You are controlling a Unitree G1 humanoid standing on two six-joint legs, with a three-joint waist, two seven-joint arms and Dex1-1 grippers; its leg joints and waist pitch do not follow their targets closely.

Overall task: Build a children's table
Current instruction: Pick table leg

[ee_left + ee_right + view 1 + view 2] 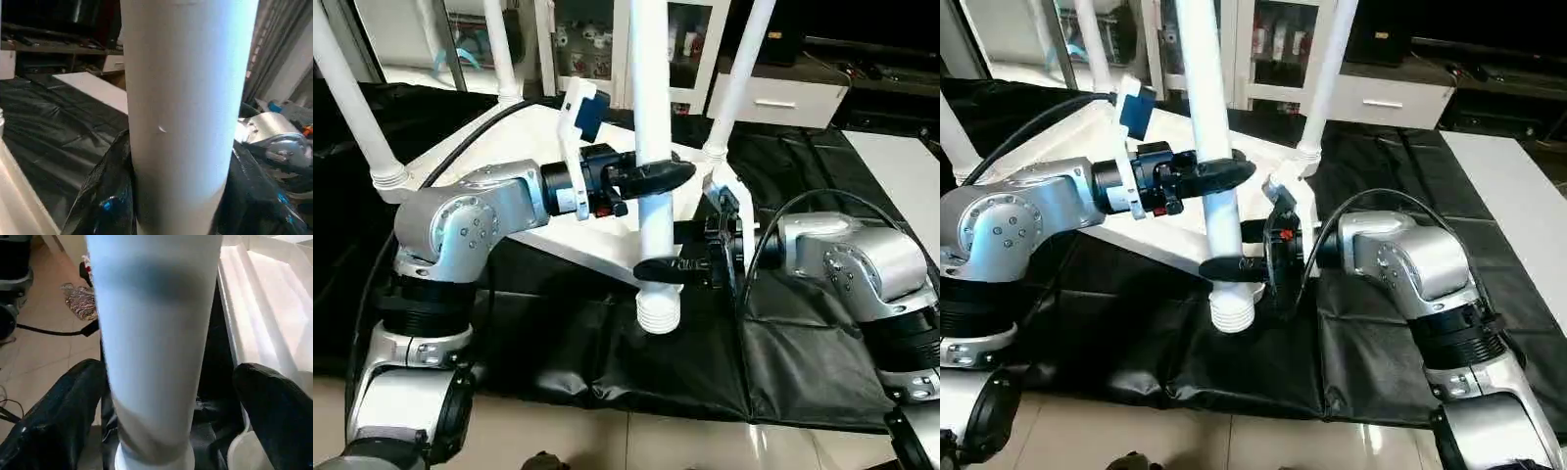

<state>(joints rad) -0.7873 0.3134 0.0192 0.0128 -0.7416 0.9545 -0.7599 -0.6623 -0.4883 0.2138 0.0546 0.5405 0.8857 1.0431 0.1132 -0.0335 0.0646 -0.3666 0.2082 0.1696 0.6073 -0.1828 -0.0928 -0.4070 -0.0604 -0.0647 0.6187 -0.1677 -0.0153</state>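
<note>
The left gripper [651, 176] was clamped around the loose fourth leg [653, 147], holding it upright so its threaded end hung over the black cover [636, 372]. Lower down, the right gripper [677, 266] stood spread wide around the same leg, apparently not gripping, probably to regrip. The table top [548, 147] lay inverted behind, three legs [352, 98] already socketed.

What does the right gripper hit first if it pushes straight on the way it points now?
The free white leg. It stands between the right gripper's open fingers, dead ahead, with a gap on one side. The left gripper grips the leg higher up. Beyond looks like floor; depth unclear.
</note>
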